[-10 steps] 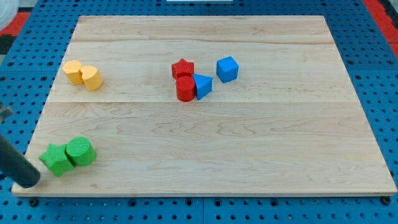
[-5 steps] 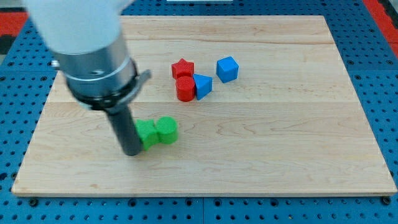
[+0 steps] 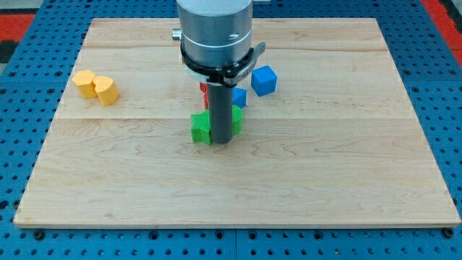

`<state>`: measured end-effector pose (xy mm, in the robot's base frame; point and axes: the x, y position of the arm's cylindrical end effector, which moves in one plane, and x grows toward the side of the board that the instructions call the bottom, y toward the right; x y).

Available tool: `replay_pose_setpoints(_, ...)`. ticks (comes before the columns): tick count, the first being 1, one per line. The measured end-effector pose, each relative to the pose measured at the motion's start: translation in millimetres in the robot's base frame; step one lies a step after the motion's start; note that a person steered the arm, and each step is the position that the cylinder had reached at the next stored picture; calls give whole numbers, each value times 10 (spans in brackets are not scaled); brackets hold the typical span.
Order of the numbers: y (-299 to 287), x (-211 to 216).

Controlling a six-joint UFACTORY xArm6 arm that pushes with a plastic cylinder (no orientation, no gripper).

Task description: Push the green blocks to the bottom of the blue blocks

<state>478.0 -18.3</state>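
Tip (image 3: 221,139) touching green blocks (image 3: 201,127), below blue blocks (image 3: 264,79)

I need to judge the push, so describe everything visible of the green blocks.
Two green blocks show. The left green block is bright green with a ribbed-looking surface; its shape is hard to tell. It sits on the wooden board against the view's left side of the rod, right beside my tip. The right green block is mostly hidden behind the rod; only a sliver shows, just below the blue block by the rod.
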Motion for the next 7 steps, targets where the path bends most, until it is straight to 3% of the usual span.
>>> replay_pose_setpoints(1, -46, -46)
replay_pose_setpoints(4, -1382, 333)
replay_pose_setpoints(5, -1546, 107)
replay_pose_setpoints(6, -1311, -116)
replay_pose_setpoints(7, -724, -124)
